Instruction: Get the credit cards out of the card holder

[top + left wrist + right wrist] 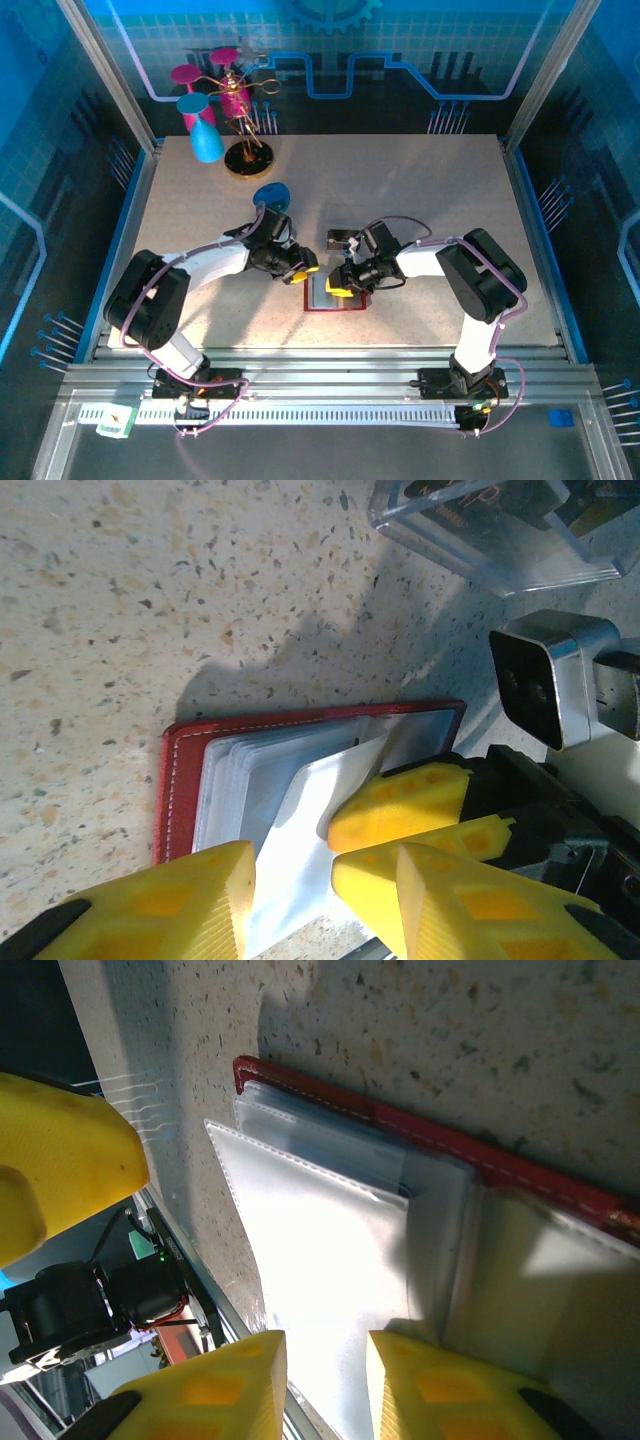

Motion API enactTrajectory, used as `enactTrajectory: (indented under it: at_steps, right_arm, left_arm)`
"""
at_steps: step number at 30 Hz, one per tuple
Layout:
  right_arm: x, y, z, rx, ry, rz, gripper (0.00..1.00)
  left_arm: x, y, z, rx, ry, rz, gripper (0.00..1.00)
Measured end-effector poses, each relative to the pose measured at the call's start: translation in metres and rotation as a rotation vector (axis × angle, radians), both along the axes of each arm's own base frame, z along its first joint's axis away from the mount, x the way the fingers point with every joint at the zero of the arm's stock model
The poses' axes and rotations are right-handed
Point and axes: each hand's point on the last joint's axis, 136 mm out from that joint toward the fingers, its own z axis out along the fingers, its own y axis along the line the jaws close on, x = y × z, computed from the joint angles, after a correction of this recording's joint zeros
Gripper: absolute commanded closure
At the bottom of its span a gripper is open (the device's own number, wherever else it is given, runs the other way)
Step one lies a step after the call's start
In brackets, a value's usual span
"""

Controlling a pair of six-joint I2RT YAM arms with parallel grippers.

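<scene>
card holder (180, 780) no legible text | L end effector (320, 900) open | R end effector (325, 1385) grips sleeve (330, 1260)

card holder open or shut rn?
Open. The red card holder lies spread flat on the table, its clear inner sleeves fanned out and exposed.

I can't make out any readable writing here. In my left wrist view, the clear plastic tray (500, 535) beyond the red card holder (300, 770) holds a dark card with faint gold lettering, but it is too blurred for me to read a single word. The card holder's clear pockets (340, 1230) show me no print or numbers. The back wall's gear (330, 15) and line pattern carries no words.
</scene>
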Motion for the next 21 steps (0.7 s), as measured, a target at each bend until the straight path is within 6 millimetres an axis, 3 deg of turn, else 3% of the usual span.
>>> enactTrajectory:
  at_steps: [7, 21]
  right_arm:
    - [0.0, 0.0, 0.0, 0.0, 0.0, 0.0, 0.72]
    - [0.0, -0.001, 0.0, -0.001, 0.002, -0.002, 0.72]
  left_arm:
    - [0.002, -0.008, -0.01, -0.024, 0.013, -0.02, 0.67]
    - [-0.004, -0.015, -0.021, -0.028, 0.043, -0.046, 0.7]
